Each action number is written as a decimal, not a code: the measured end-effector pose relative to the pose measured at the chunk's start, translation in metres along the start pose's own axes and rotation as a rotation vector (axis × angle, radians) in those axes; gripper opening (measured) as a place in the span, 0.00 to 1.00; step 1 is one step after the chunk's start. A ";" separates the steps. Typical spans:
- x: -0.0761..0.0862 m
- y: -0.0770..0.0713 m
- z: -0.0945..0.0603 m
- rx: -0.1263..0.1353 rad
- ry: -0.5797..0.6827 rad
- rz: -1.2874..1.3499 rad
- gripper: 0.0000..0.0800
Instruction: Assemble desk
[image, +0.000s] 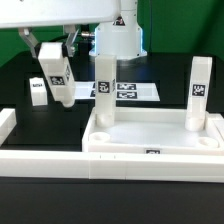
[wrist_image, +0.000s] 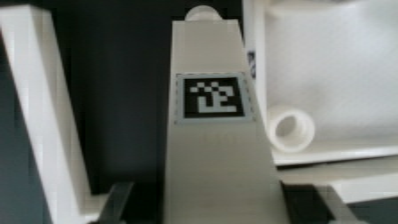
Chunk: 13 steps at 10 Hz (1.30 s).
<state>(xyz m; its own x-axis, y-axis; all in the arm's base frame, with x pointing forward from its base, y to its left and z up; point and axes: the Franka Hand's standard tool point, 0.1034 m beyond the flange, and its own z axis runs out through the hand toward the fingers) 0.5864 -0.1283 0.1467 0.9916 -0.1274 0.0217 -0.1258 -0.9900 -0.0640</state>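
Leg (image: 57, 82), white and square, sits grasped in the pincer (image: 50, 50) by its flat sides; we judge it light, stiff, slick plastic, the tabletop (image: 130, 148) lying below and beside the pincer.

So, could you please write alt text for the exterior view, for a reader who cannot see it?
The end effector grips a tagged white leg, tilted, to the exterior view's left of the tabletop. A second leg and a third leg stand upright at the tabletop's far corners. The marker board lies behind them.
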 end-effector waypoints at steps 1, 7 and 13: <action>0.005 -0.008 -0.004 -0.006 0.075 -0.020 0.36; 0.028 -0.054 -0.020 0.003 0.187 0.004 0.36; 0.019 -0.142 -0.018 0.041 0.211 0.066 0.36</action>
<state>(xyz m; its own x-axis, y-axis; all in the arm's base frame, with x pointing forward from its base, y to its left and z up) 0.6227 0.0089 0.1744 0.9524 -0.2064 0.2243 -0.1850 -0.9763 -0.1126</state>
